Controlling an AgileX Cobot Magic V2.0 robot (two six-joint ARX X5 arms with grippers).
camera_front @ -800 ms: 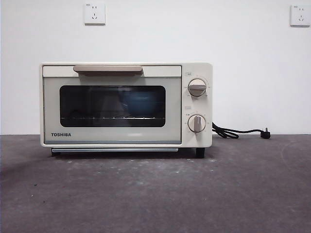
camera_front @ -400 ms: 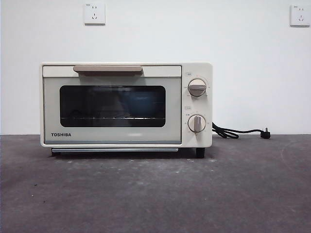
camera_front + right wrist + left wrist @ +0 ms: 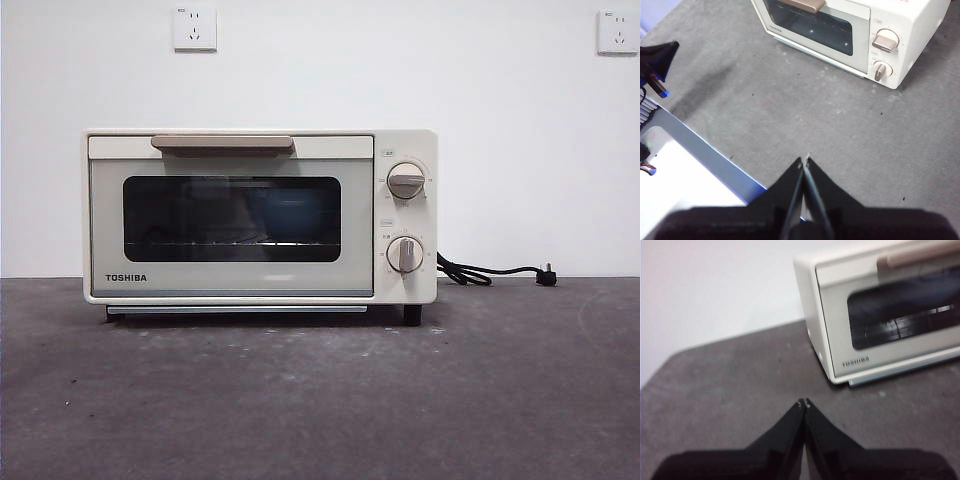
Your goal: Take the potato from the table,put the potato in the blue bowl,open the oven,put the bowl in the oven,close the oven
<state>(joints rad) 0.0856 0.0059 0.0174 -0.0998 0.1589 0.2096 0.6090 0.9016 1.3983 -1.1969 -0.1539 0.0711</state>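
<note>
cream-white oven (image 3: 260, 215), dark glass window, mottled dark grey table (image 3: 320, 400)

oven (image 3: 260, 216) window reflection dimmer — otherwise unchanged

The oven (image 3: 260, 215) has a smooth cream-white casing with a soft satin sheen, like painted metal or plastic. Its window (image 3: 232, 218) is dark glossy glass that throws back pale reflections, and thin bright wire bars of a rack glint behind it. The bar handle (image 3: 222, 143) looks matt beige and smooth. The two knobs (image 3: 405, 180) are a dull grey. The surface (image 3: 320, 400) is dark grey, mottled and matt, rough-looking with pale scuffs. The cord (image 3: 490, 270) is black and rubbery. The left pincer (image 3: 803, 403) and right pincer (image 3: 804, 160) look like matt black plastic.
</note>
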